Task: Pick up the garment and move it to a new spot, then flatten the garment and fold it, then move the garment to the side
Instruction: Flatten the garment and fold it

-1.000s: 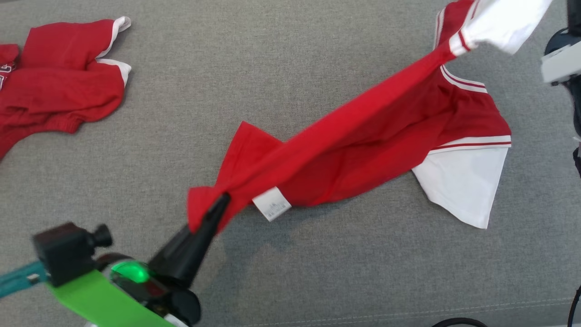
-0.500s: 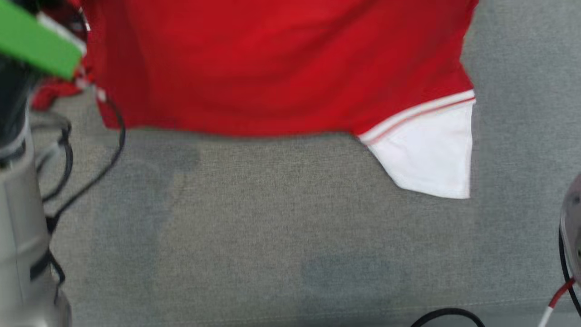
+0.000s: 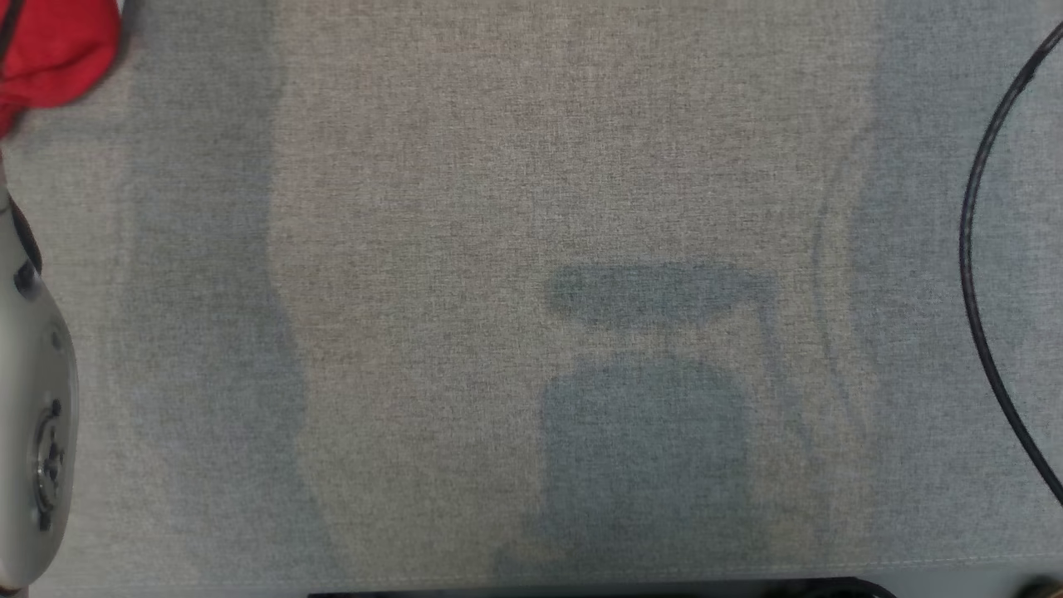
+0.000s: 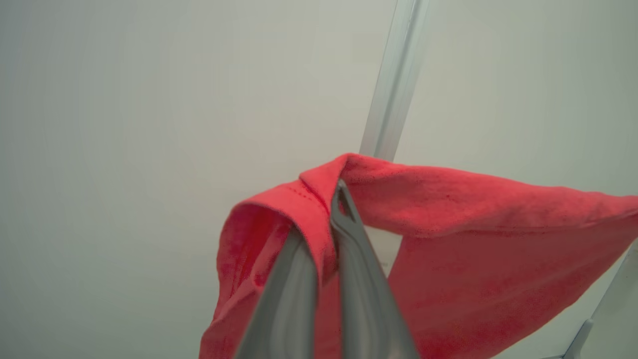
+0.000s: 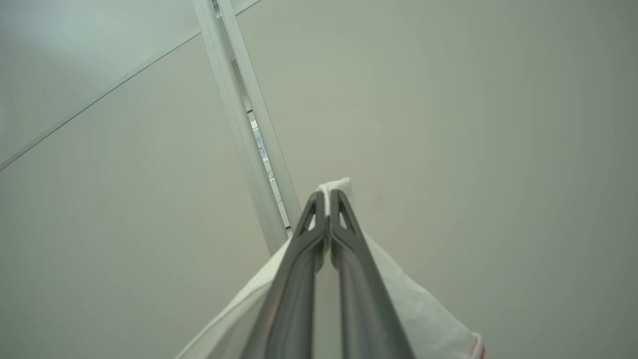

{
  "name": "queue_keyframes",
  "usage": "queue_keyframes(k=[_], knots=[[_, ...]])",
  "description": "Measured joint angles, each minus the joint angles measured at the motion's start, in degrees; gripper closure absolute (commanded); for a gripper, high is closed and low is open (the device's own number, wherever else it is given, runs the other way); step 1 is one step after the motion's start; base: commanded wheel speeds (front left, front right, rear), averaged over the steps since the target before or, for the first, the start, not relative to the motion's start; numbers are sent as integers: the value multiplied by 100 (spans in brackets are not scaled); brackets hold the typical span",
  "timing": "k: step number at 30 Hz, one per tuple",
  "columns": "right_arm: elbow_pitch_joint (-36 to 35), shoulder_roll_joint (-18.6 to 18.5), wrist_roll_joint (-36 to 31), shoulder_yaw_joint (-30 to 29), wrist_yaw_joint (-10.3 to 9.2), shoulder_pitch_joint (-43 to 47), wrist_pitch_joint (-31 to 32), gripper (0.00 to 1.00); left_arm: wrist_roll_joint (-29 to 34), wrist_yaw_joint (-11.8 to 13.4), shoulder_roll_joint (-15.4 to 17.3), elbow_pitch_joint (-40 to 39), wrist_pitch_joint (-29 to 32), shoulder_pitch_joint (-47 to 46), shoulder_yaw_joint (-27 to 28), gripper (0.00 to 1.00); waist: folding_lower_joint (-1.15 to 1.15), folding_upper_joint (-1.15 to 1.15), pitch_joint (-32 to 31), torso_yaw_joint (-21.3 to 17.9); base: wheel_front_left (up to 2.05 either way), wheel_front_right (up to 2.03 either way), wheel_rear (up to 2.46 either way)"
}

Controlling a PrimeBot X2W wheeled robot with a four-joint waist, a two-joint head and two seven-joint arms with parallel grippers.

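Both left fingers (image 4: 360, 279) and right fingers (image 5: 355, 279) pinching garment (image 4: 473, 249).

one garment (image 4: 448, 239), two hands (image 4: 335, 209) (image 5: 326, 195), one cable (image 3: 973, 249)

So the garment (image 4: 473, 249) hangs in front of a wall, one hem corner pinched in the jaws of the left gripper (image 4: 335, 209), and a sleeve (image 5: 428, 319) edge is clamped by the right gripper (image 5: 324, 197) and droops under its fingers. Below on the padded surface (image 3: 498, 166), a forearm (image 3: 33, 399) sits over the left edge, a cable (image 3: 967, 249) arcs along the right, and a bit of cloth (image 3: 50, 50) is in the far left corner.
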Motion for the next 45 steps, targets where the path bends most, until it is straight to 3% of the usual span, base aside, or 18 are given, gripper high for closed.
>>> queue_keyframes(k=[3, 6, 8, 10, 16, 21, 22, 28, 36, 40, 45], knots=[[79, 5, 517, 470, 0, 448, -40, 100, -203, -58, -8, 448, -255, 172, -199, 100, 0, 0, 127, -73, 0, 0, 0], [-246, -85, 1025, 1181, 5, 1618, -37, 100, -572, -76, 63, 390, -380, 879, -882, 100, 0, 0, 172, -178, 0, 0, 0], [-603, -320, 1455, 1446, 3, 2716, -38, 100, -935, -81, 235, 235, -437, 1616, -1323, 100, 0, 0, 138, -234, 0, 0, 0], [-1071, -705, 1733, 1682, -1, 3800, -40, 100, -1140, -80, 623, -33, -498, 2324, -1825, 100, 0, 0, 51, -282, 0, 0, 0], [-2303, -1218, 2429, 1573, -1, 6586, -46, 100, -1933, -80, 1435, -801, -599, 4335, -2395, 100, -1, 0, -416, -403, 0, 0, 0], [-2992, -1235, 2649, 1156, 4, 8154, -38, 100, -2105, 47, 1717, -1459, -697, 5587, -2482, 100, -2, 0, -882, -469, 0, 0, 0], [-2992, -1235, 2649, 1156, 4, 8154, -38, 100, -2105, 47, 1717, -1459, -697, 5587, -2482, 100, -2, 0, -882, -469, 0, 0, 0], [-3506, -1229, 2471, 840, 4, 9698, 96, 100, -2384, 612, 1855, -2429, -675, 7132, -2636, 100, -2, 0, -1470, -512, 0, 0, 0], [-4309, -814, 2458, 401, 4, 11354, 374, 100, -2786, 1349, 1939, -3873, -550, 8874, -2895, 100, -2, 0, -1994, -584, 0, 0, 0], [-4633, -686, 2461, 235, 1, 11376, 523, 100, -3070, 1534, 2027, -4452, -422, 9094, -2791, 100, -2, 0, -1965, -610, 0, 0, 0], [-4560, -623, 2415, 407, 1, 10495, 998, 100, -3763, 1602, 1926, -4788, -166, 9066, -2487, 100, -2, 0, -1982, -613, 0, 0, 0]])
